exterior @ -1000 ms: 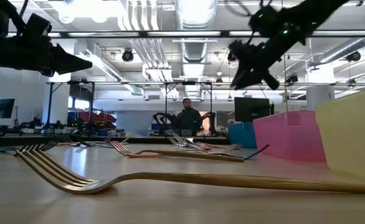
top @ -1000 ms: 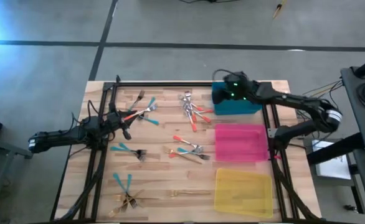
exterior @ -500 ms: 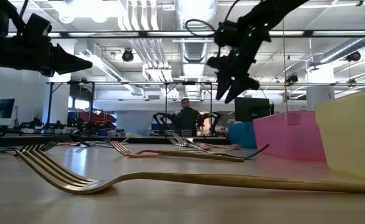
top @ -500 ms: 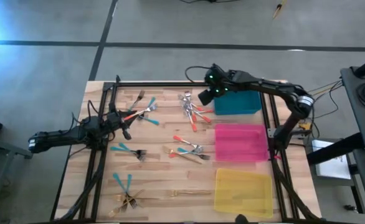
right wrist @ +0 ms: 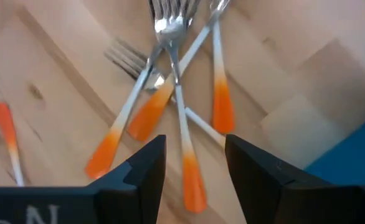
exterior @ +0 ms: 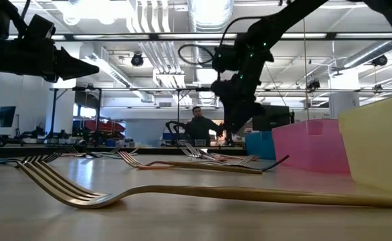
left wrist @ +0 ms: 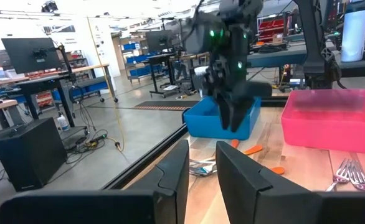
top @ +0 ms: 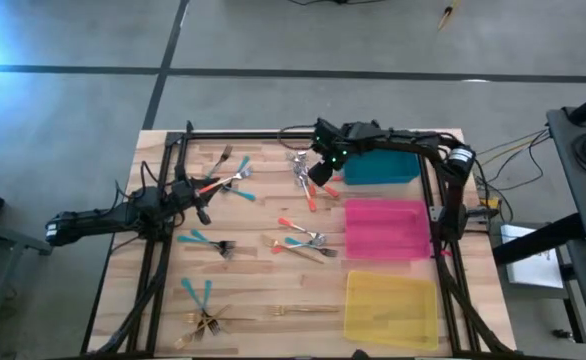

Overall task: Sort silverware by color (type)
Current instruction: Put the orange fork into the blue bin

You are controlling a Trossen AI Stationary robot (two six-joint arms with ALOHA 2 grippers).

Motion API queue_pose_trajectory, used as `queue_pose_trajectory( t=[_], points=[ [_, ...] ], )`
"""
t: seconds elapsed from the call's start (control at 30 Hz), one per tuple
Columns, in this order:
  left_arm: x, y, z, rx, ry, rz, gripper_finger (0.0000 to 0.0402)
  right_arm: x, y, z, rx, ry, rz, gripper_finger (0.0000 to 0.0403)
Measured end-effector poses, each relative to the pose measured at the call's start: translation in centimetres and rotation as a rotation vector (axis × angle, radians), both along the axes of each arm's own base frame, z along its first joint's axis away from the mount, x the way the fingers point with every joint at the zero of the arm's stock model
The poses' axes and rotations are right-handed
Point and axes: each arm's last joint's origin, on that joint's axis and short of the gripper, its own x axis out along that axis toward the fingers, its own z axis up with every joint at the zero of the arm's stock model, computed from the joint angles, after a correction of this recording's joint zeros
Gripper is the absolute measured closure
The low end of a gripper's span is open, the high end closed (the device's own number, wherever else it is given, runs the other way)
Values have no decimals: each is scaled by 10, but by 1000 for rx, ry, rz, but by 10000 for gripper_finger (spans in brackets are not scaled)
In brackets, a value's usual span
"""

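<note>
The silverware lies in loose groups on the wooden table: orange-handled forks (top: 311, 180) at the far middle, teal and orange ones (top: 231, 178) at the far left, teal forks (top: 205, 240), a mixed heap (top: 301, 242), and gold and teal ones (top: 205, 312) near the front. My right gripper (top: 321, 172) hangs open, slanting down over the orange-handled forks (right wrist: 189, 118), which lie crossed flat on the wood; it touches none. My left gripper (top: 201, 200) waits level above the table's left side, its fingers (left wrist: 176, 168) a narrow gap apart with nothing between them.
Three trays stand along the right side: blue (top: 383, 167) at the far end, pink (top: 385, 228) in the middle, yellow (top: 391, 308) nearest. A black frame rail (top: 303, 134) runs along the far edge. A gold fork (exterior: 203, 193) lies close to the low camera. A person stands in the room beyond.
My right gripper has swung from above the blue tray toward the table's left, sinking and tipping its fingers downward, and now hangs over the orange-handled forks. The forks and trays lie as before.
</note>
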Motion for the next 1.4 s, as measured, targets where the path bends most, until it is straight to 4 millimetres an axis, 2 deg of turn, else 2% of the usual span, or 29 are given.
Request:
queue_pose_trajectory(
  t=[0.2,0.3,0.57,0.67,1.4],
  points=[
    [0,0,0,0,0,0,337,11,11,-19,10,47,61,248],
    [0,0,0,0,0,0,337,13,13,-21,8,53,71,248],
    [0,0,0,0,0,0,337,17,13,-29,-75,81,115,248],
    [0,0,0,0,0,1,337,19,12,-37,-103,110,131,248],
    [0,0,0,0,0,0,337,33,6,-58,-162,67,165,256]
  ],
)
